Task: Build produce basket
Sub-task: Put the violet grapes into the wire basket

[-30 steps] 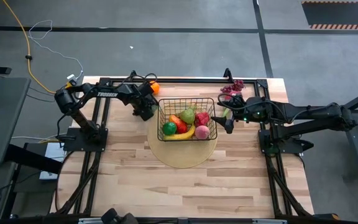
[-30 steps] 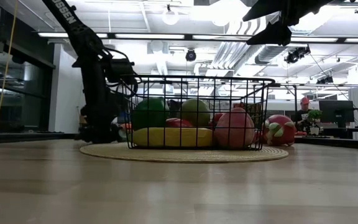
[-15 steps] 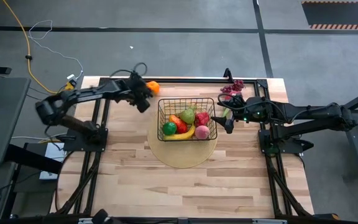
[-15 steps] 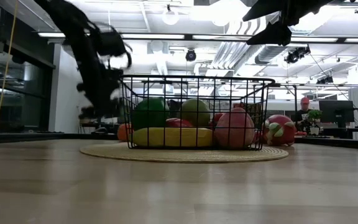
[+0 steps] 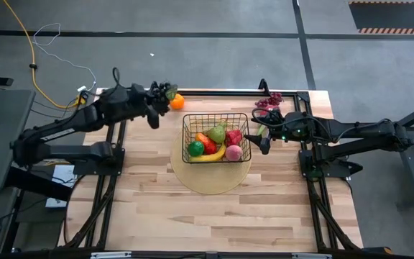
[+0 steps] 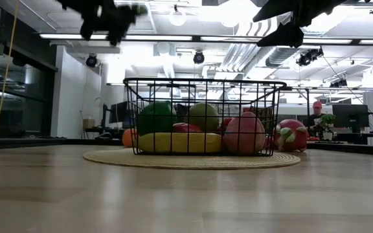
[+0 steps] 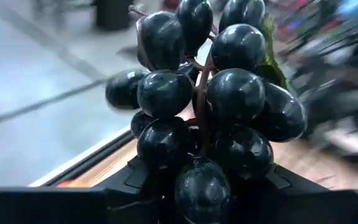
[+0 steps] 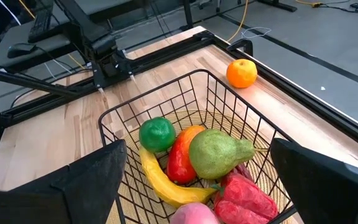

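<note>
I have the left gripper [image 5: 165, 91] raised over the table's far left part, its fingers closed on a dark grape bunch [image 7: 207, 106]; the bunch fills the left wrist view and hangs clear of the basket [image 5: 216, 137]. An orange [image 5: 177, 101] lies on the table just right of that gripper, outside the wire. Basket sits mid-table on a round pale mat [image 5: 210, 180]; inside I see the banana [image 8: 160, 180], green ball [image 8: 156, 133], pear [image 8: 217, 151], mango [image 8: 183, 154], a peach [image 6: 243, 134] and a red fruit [image 8: 244, 197]. Right gripper [image 5: 261, 137] waits at the basket's right side — fingers spread wide, holding nothing; a pink dragon fruit [image 6: 292, 135] rests near it, reddish grapes [image 5: 268, 101] farther off.
</note>
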Robot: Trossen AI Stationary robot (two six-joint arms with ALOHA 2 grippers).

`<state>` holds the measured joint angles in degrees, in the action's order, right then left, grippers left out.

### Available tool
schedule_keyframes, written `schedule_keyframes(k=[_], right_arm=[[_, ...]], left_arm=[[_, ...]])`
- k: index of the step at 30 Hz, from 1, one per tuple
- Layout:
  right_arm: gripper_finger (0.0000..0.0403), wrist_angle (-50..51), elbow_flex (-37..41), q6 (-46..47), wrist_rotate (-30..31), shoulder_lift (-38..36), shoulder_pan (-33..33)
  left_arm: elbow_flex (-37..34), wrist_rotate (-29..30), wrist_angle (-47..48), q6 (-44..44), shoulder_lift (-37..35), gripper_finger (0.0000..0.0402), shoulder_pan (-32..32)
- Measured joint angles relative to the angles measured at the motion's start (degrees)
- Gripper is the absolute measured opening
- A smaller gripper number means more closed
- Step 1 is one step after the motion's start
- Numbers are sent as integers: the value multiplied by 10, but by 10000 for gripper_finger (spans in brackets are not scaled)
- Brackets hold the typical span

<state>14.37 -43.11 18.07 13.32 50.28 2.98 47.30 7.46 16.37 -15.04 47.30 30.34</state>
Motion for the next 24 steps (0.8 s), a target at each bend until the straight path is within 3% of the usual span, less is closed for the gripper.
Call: schedule_keyframes(k=[6,12,24], right_arm=[[387,-14,0,-1,0,0,0],[387,-28,0,-5,0,0,0],[387,-30,0,-1,0,0,0]], left_arm=[[0,12,-86,-26,-6,143,-135],[0,95,-152,-16,37,143,-242],[0,118,-196,-9,75,143,-271]])
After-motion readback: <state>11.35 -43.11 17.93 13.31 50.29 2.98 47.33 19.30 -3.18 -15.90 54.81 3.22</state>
